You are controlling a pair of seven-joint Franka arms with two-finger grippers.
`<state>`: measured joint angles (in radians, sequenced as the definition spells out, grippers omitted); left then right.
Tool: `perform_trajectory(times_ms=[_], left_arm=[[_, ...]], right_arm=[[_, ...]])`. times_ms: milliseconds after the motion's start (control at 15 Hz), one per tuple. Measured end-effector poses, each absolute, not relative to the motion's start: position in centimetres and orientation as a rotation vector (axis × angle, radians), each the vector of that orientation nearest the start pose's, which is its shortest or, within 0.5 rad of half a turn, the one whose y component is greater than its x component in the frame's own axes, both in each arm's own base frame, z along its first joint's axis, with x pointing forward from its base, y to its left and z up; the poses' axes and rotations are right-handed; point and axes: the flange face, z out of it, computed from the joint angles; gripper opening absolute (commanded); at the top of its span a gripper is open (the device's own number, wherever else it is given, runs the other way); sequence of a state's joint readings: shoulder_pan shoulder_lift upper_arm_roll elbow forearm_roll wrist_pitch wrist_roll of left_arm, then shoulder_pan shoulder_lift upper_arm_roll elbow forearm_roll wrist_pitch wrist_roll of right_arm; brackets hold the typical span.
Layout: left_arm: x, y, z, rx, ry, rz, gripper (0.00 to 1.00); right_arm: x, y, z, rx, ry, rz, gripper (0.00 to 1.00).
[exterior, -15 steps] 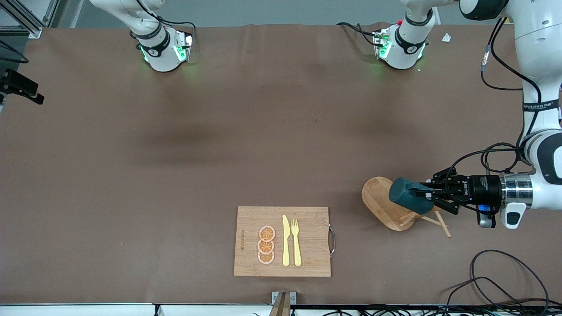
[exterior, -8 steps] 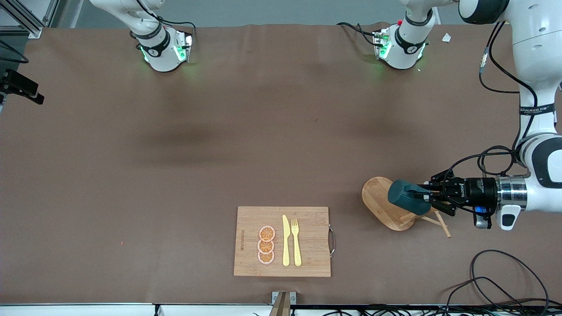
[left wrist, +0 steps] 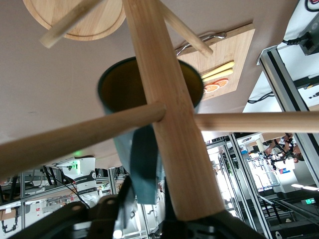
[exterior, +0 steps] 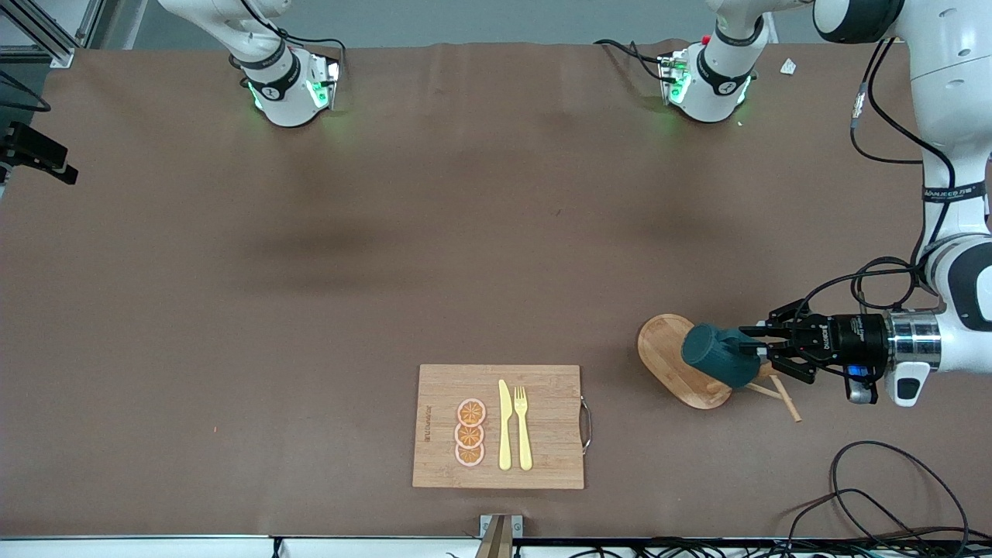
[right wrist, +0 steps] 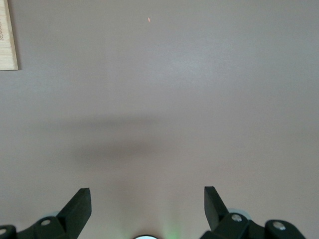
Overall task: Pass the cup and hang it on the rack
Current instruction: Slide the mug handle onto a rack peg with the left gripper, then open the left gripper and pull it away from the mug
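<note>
The dark teal cup [exterior: 717, 355] lies on its side up on the wooden rack [exterior: 663, 353], over the rack's oval base near the left arm's end of the table. My left gripper [exterior: 756, 350] reaches in level, with the cup's handle at its tip. In the left wrist view the rack's post [left wrist: 164, 99] runs across the cup [left wrist: 122, 142], a peg [left wrist: 75, 139] crosses just under the rim, and the handle runs down into my left gripper [left wrist: 149, 214]. My right gripper [right wrist: 147, 204] stands open over bare table and holds nothing.
A bamboo cutting board [exterior: 442, 387] with a yellow knife, a fork and three orange slices lies near the front edge, at mid-table. Loose cables [exterior: 891, 496] curl near the front corner at the left arm's end. The arms' bases [exterior: 287, 85] stand along the back edge.
The cup has sunk a little on the rack and the left wrist has drawn back slightly toward its own end of the table. The right arm has not moved.
</note>
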<state>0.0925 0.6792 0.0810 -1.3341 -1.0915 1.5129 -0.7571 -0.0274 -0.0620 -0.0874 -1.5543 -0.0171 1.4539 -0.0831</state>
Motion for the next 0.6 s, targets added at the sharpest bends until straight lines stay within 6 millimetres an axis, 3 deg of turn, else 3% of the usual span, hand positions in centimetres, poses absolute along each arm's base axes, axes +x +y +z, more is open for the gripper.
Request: perform_trajectory(times_ms=[332,598], left_arm=[[70.7,-0.2,36.6,1.774,1.2,-0.891,1.0],[70.1,-0.5,43.3,1.846,1.159,-0.797,1.0]], right_arm=[[51.9,-6.4,65.5,-3.148,0.052,0.062,1.0],[51.9,-6.3,65.5,-3.148,0.052,0.063,1.0]])
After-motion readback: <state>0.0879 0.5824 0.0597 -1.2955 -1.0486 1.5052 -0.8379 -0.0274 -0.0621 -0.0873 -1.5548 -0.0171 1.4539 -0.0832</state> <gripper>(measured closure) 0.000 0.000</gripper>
